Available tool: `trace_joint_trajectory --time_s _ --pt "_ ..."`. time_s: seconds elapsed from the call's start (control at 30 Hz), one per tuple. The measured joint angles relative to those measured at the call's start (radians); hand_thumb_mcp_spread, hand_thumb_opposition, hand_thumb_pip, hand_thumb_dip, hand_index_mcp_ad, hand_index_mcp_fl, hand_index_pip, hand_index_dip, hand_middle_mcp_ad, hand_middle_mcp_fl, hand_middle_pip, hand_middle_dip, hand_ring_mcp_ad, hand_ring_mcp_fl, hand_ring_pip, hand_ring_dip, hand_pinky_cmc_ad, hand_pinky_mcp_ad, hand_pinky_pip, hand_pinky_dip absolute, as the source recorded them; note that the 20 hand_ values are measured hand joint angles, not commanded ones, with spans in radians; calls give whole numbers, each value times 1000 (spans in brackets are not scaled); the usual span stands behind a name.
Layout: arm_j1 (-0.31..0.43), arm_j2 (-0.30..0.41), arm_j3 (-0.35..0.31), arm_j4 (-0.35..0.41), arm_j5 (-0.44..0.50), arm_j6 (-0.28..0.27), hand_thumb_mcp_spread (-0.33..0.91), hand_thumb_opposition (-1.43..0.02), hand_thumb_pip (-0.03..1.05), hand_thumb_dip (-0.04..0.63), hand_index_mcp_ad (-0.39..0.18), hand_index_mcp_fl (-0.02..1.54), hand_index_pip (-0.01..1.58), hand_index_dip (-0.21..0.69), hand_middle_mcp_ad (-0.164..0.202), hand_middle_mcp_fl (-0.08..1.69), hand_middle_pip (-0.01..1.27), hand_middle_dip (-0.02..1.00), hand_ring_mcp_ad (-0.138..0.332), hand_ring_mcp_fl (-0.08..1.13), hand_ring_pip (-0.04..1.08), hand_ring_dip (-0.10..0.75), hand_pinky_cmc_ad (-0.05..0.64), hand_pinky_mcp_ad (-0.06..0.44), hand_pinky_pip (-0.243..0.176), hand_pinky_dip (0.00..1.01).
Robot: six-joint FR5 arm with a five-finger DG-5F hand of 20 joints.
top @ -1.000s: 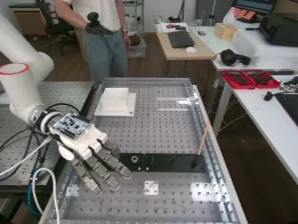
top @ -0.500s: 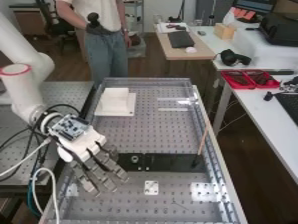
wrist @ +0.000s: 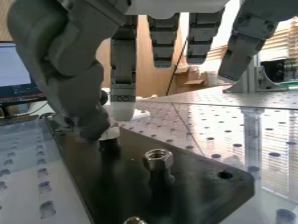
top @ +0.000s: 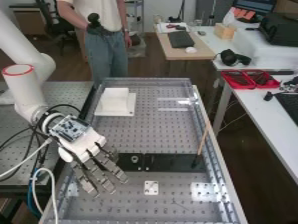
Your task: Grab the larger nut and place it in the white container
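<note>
Near the black rectangular plate (top: 174,162): my dark grey hand (wrist: 124,65), loosely open, empty; one silver metal hex nut (wrist: 158,156), ungrasped; delivery to white square container (top: 116,95), outstanding.

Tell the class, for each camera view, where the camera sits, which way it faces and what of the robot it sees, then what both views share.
High view: fixed above the near end, looking down along the perforated bench at a slant; the white arm and its hand show.
Wrist view: on the arm's wrist, looking past the hand's thumb and fingers across the black plate.
Shared: hand, black plate and perforated surface.
</note>
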Motion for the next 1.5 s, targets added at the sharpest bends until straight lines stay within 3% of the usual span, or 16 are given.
trace_joint_trajectory --time_s 0.97,1.23,1.43,1.5 --pt "13 -19 4 -1 19 8 319 -866 770 236 -115 86 1553 169 86 3 127 229 161 0 89 119 365 291 -105 494" --pt "13 -28 6 33 29 -20 311 -869 738 236 -112 222 1543 154 82 19 126 229 164 0 89 119 365 291 -105 490" --pt "8 -32 4 60 20 -34 290 -826 661 209 -61 487 1543 157 80 47 127 229 145 0 89 119 363 291 -105 464" --pt "6 -31 5 63 17 -32 290 -826 660 209 -61 497 1543 157 80 101 127 229 150 0 89 119 367 291 -103 449"
